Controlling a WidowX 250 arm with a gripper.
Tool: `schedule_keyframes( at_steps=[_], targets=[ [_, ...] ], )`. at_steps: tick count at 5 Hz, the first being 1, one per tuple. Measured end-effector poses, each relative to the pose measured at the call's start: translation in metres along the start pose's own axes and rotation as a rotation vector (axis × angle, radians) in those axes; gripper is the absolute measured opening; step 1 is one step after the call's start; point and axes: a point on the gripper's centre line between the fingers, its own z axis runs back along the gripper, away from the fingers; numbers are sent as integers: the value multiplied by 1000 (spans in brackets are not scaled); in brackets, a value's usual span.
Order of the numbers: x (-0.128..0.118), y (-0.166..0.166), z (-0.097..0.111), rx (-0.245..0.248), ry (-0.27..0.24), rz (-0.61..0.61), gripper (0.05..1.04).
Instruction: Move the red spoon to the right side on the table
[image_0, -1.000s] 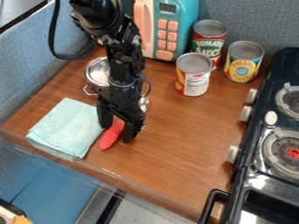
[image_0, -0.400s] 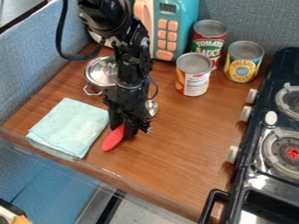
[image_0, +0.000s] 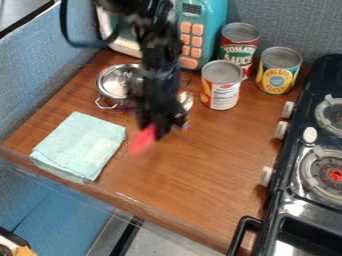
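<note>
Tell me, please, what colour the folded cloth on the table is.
The cloth is a pale aqua, seen best in the current camera view.

Black segmented arm (image_0: 159, 62), looping black cable (image_0: 64, 27)

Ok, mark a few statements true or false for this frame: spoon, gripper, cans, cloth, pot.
1. The gripper has the red spoon. True.
2. All three cans are on the stove. False: they stand on the table.
3. The cloth hangs off the microwave. False: it lies flat on the table.
4. The metal pot is nearer the microwave than the cloth is. True.
</note>
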Motion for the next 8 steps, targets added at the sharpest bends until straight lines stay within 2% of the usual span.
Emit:
schedule_keyframes(
  at_steps=[1, 2, 3, 5, 6, 7, 8],
  targets=[
    [24, -34, 16, -21, -51, -27, 369],
    [42, -58, 15, -15, -47, -31, 369],
    [67, -77, 0, 7, -17, 0, 369],
    [101, -80, -51, 10, 92, 100, 369],
    [105, -77, -52, 0, 109, 117, 455],
    [99, -73, -54, -8, 110, 126, 742],
    [86, -71, -44, -11, 82, 99, 985]
  ],
)
